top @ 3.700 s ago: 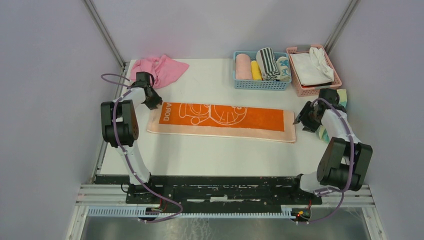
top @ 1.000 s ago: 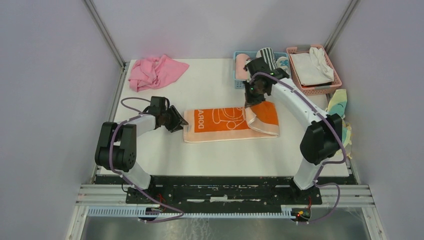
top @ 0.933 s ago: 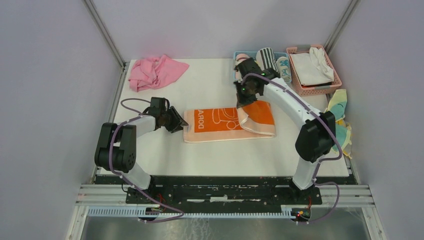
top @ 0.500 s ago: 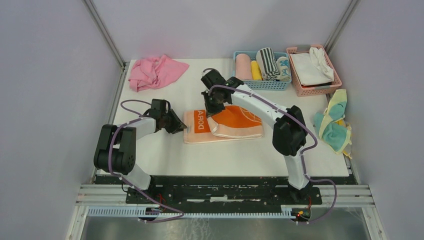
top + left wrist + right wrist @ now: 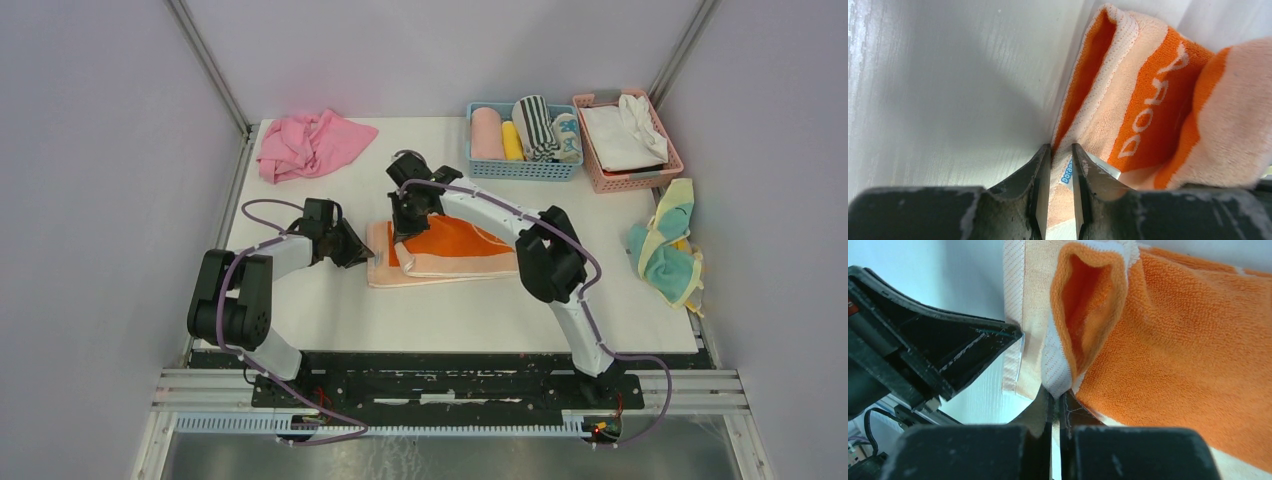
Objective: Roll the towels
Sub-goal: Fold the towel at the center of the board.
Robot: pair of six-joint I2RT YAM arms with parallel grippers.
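The orange towel [image 5: 455,250] with white lettering lies mid-table, folded over on itself. My left gripper [image 5: 366,256] is at its left end, part open around the towel's pale edge [image 5: 1068,125] by the small white label [image 5: 1066,172]. My right gripper [image 5: 402,230] reaches across from the right and is shut on the white-hemmed end [image 5: 1055,375] of the folded-over layer, held just above the towel's left part. In the right wrist view the left gripper's black finger [image 5: 973,347] lies close by. A teal-and-yellow towel [image 5: 665,250] lies crumpled at the table's right edge.
A pink cloth [image 5: 310,143] is bunched at the back left. A blue basket [image 5: 520,168] at the back holds several rolled towels. Beside it a pink basket [image 5: 600,180] holds a white cloth [image 5: 625,130]. The right arm [image 5: 545,250] arches over the towel.
My right gripper has carried the towel's right end leftward over the rest, doubling it. The left gripper's jaws have narrowed onto the left edge and the arm has moved to the right.
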